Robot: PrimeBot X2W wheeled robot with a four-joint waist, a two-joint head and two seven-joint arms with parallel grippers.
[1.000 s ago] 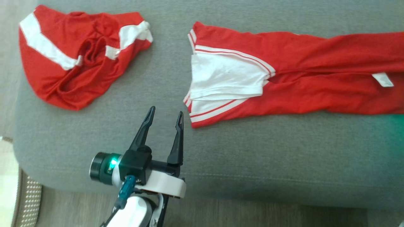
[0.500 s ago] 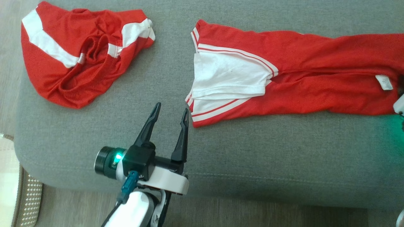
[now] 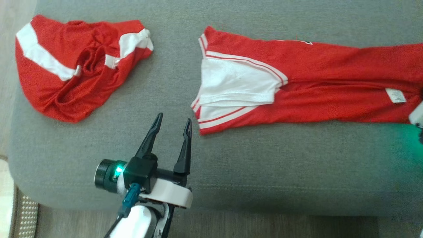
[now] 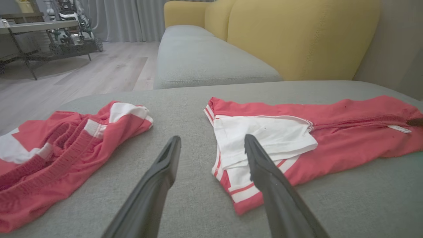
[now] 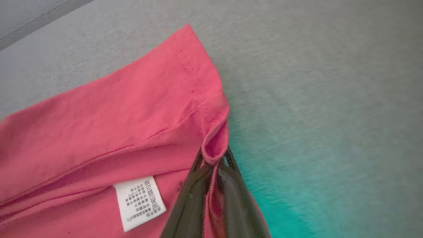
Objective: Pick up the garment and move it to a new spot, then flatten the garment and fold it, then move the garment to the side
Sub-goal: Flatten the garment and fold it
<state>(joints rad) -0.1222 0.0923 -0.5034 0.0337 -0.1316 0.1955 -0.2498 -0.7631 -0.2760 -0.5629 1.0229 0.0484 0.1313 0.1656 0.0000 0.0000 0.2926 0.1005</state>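
RED KIT ON THE CUSHION: A long red jersey garment with a white panel and striped trim (image 3: 314,89) lies stretched across the centre and right of the head view on a grey upholstered sofa cushion (image 3: 264,172). Its white end points toward mid-frame and its far end runs to the right edge. In the right wrist view the right gripper (image 5: 214,158), rising from bottom centre, has its two dark fingers pinched together on a rolled lip of the red hem corner. That corner sits just right of a white printed care label (image 5: 140,201). The left gripper (image 3: 174,117), at lower centre-left of the head view, hangs with fingers spread and nothing between them. It is just beside the garment's striped corner but not touching it. A second crumpled red-and-white garment (image 3: 72,66) sits at the upper left, well apart.

The cloth looks thin, light and limp. It will likely drape, stretch and drag along the cushion rather than lift as one piece. A pinch on one small corner may slip or catch only the top layer. A second hold at the striped corner nearest the open fingers would probably keep it spread.
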